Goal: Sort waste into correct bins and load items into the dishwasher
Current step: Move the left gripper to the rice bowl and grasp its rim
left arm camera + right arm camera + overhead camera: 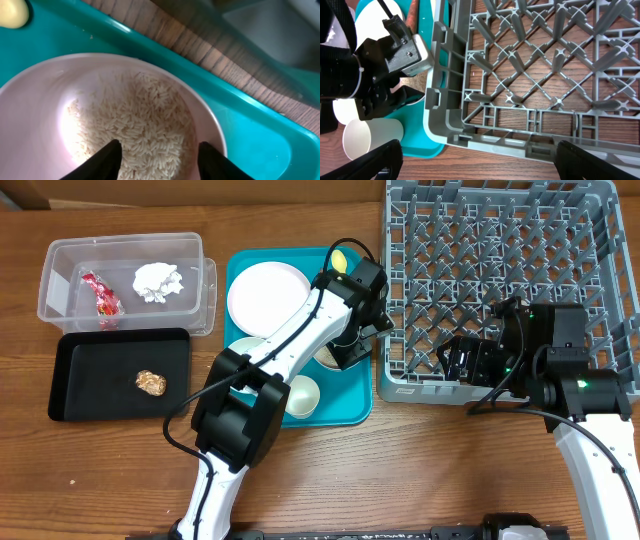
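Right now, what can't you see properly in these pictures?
Round pink-white bowl of rice: overhead, the left arm covers nearly all; left wrist, the bottom edge cuts it.
Small yellow plastic spoon: overhead, the arm hides part; left wrist, the corner cuts it.

Soft, even light from above fills the overhead view, leaving only faint shadows on the wooden table beside the arms. The left wrist view is close and slightly blurred: the rice is soft, the teal tray carries glare streaks along its rim, and the left gripper is dark. The grey rack looks sharp, perhaps bowed toward the edges.
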Robot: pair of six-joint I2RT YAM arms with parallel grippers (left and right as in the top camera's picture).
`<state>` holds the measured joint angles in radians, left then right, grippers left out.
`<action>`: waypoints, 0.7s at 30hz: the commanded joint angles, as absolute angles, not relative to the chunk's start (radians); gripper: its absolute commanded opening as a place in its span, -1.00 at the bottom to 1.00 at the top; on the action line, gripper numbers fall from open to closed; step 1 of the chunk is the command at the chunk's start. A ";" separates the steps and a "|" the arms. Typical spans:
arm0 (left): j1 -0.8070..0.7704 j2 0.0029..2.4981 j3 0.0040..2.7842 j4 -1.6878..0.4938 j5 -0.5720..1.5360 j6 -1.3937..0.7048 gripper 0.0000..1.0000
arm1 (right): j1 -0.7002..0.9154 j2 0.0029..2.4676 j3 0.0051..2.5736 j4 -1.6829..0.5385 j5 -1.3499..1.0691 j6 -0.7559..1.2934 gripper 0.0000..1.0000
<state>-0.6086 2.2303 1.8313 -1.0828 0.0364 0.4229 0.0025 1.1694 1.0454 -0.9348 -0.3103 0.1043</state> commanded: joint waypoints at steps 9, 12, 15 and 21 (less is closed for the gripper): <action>-0.614 2.226 2.020 -1.212 0.004 0.369 0.00 | 0.005 1.169 1.073 -0.929 -0.316 0.100 1.00; -0.624 2.226 2.078 -1.286 0.068 0.371 0.12 | 0.005 1.169 1.073 -0.930 -0.316 0.100 1.00; -0.637 2.229 2.071 -1.328 0.102 0.390 0.14 | 0.005 1.169 1.073 -0.929 -0.316 0.100 1.00; -0.648 2.231 1.957 -1.299 0.102 0.384 0.14 | 0.005 1.169 1.073 -0.930 -0.316 0.100 1.00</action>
<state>-0.6411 2.2295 2.0155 -1.3094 0.0753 0.3882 0.0025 1.1698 1.0454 -0.9344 -0.3103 0.1043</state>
